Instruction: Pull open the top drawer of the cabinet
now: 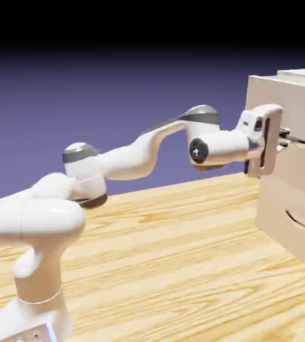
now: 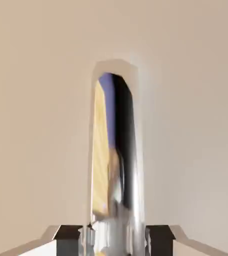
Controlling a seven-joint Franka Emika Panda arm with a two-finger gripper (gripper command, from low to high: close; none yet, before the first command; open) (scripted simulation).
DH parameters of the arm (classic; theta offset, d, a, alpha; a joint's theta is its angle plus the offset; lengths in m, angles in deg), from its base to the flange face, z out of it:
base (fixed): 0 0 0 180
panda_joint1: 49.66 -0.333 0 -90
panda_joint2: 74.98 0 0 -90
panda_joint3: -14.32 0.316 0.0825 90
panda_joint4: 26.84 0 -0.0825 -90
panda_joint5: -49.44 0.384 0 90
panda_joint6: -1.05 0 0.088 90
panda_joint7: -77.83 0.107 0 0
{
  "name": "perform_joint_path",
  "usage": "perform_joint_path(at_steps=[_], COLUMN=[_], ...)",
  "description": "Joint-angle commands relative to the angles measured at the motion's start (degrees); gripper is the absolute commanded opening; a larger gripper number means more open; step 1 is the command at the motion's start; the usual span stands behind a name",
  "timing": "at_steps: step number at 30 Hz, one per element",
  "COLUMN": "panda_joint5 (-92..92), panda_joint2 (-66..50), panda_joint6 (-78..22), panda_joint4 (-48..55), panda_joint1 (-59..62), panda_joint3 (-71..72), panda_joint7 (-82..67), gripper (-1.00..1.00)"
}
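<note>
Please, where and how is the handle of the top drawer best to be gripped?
I would grip the handle at its bar, coming straight at the drawer front, one finger on each long side. The bar is thin and long and stands out from the flat panel, so the fingers probably can close across its narrow width.

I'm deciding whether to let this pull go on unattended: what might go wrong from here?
The tool is closed on the top drawer's thin handle, holding it near one end; it could slip off along the smooth bar. That off-centre hold might also make the top drawer bind as it slides.
</note>
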Motion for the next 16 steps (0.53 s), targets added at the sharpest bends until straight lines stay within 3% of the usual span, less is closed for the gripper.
perform_joint_path(at_steps=[1,12,13,16], panda_joint5=[0.0,-3.7,-3.7,-5.1], panda_joint2=[-0.2,-2.6,-2.6,-2.5], panda_joint6=[-0.7,-7.5,-7.5,-8.0], panda_joint4=[-2.1,-24.3,-24.3,-28.5], panda_joint1=[-1.3,-17.1,-17.1,-20.7], panda_joint3=[0.0,-1.4,-1.4,-2.1], panda_joint7=[-0.3,-1.4,-1.4,-2.0], gripper=[-1.00,-1.00,1.00,1.00])
